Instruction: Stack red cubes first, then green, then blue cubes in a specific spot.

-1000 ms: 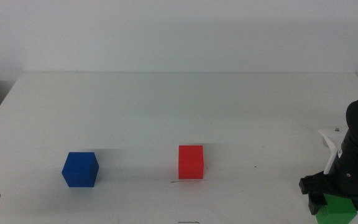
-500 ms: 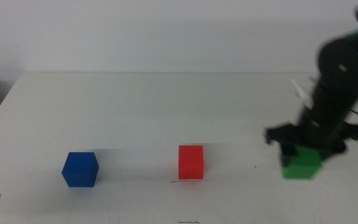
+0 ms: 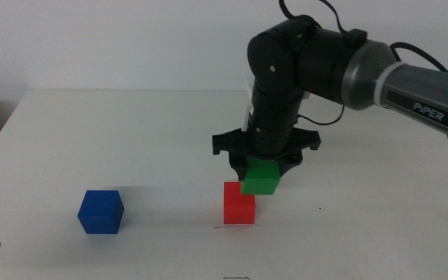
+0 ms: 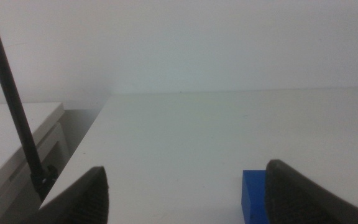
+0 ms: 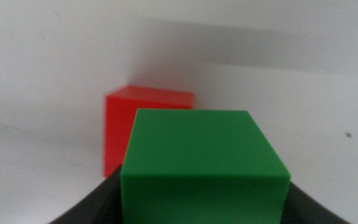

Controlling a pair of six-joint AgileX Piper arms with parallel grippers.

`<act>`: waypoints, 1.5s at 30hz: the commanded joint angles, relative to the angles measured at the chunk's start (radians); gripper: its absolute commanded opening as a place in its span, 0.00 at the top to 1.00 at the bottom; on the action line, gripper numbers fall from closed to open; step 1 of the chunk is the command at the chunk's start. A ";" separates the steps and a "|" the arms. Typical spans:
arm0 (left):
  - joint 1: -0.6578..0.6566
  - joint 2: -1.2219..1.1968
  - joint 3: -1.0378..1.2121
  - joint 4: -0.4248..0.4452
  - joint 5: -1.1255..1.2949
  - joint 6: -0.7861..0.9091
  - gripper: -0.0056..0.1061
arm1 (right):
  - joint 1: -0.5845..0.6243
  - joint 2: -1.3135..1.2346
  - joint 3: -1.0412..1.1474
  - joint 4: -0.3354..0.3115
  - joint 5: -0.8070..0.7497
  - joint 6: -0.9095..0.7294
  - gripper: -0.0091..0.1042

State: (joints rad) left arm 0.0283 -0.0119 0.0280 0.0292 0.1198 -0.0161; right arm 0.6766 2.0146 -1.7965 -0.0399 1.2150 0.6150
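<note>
Green cube [image 3: 260,177] in right gripper [image 3: 264,165].

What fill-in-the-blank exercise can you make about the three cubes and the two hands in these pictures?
1. The right hand holds the small matte ____ cube.
2. That cube hangs just above and slightly right of the small matte ____ cube, which stands at the short dark line.
3. The small matte blue cube stands ____ of the red one.
4. The left hand waits, open, near the ____ cube.

Missing words: green; red; left; blue
</note>
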 commanded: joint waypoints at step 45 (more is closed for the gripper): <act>0.002 -0.026 -0.001 -0.006 -0.076 -0.009 0.21 | 0.039 0.074 -0.164 0.017 0.080 0.044 0.93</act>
State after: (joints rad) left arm 0.0283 -0.0119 0.0280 0.0292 0.1198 -0.0161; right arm 0.7147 2.1413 -1.9311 -0.0203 1.2237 0.6699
